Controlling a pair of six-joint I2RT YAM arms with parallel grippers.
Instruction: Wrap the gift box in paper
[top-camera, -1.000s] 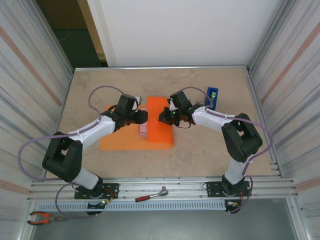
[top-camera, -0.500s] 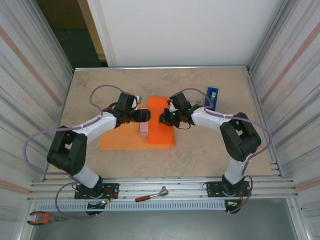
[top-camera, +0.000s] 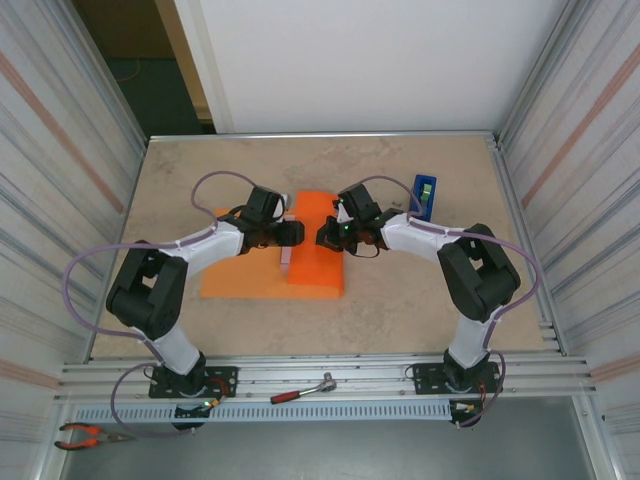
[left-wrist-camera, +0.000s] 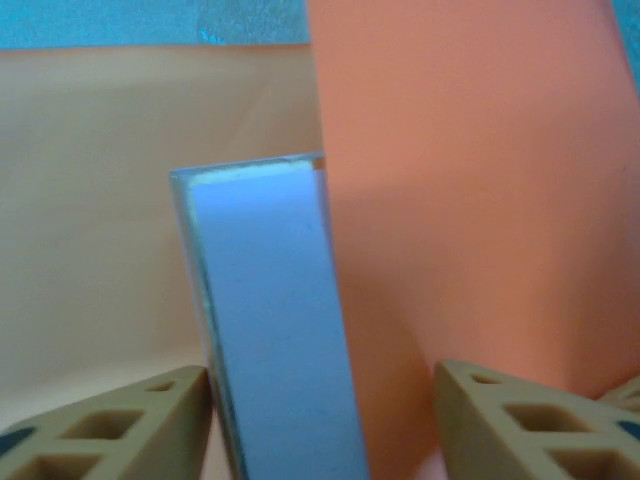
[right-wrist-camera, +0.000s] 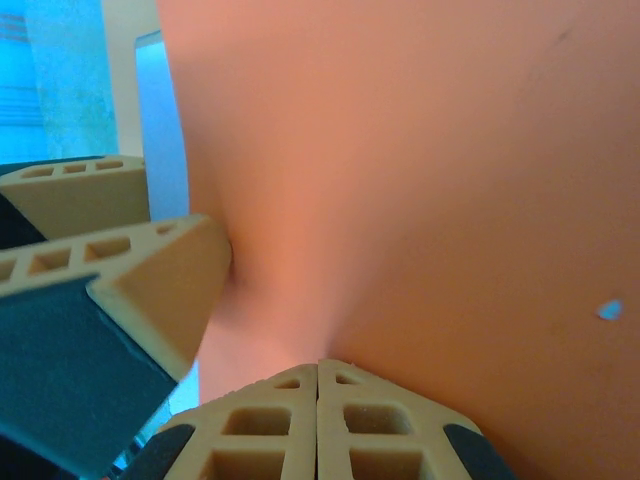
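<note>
On the worktop (top-camera: 400, 300), the gift box (top-camera: 288, 262) sits on the paper (top-camera: 240, 280), half under its folded side. The right gripper (top-camera: 322, 236) pinches the paper tight. The left gripper (top-camera: 292, 233) sits around the box; I cannot tell if it squeezes.

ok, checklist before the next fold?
1. Right gripper shut on paper: ok.
2. Paper draped over box: ok.
3. Left gripper straddles box; clamped or not: cannot tell.
4. Box fully covered: not ok, one pale face bare.
5. Dispenser apart from paper: ok.
</note>
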